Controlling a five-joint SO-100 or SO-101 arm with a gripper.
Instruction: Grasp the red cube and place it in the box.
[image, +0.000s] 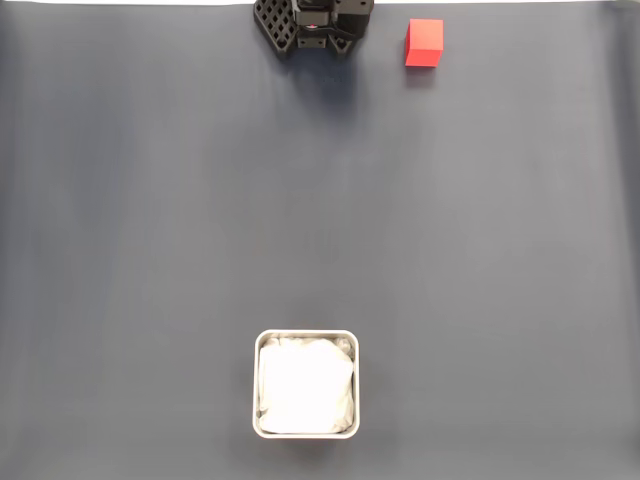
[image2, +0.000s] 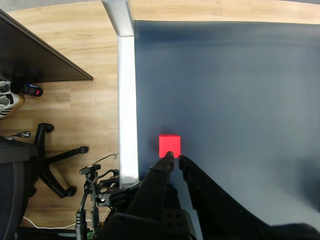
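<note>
Wrist view: tool (image2: 175, 157) nearly closed, empty, tips just short of red cube (image2: 169, 145). Risk: without opening wider, it shoves cube toward bench edge, far from box (image: 306, 385).

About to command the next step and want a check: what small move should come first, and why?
Probably open the tool and ease toward the red cube: in the wrist view its tips sit nearly together just short of the cube, which rests ungrasped on the mat, far from the box.

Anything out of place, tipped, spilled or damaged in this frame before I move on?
Nothing stands out. The red cube sits flat on the dark mat near the far edge, the box is upright with its white lining inside, and the gripper shows no damage.
</note>
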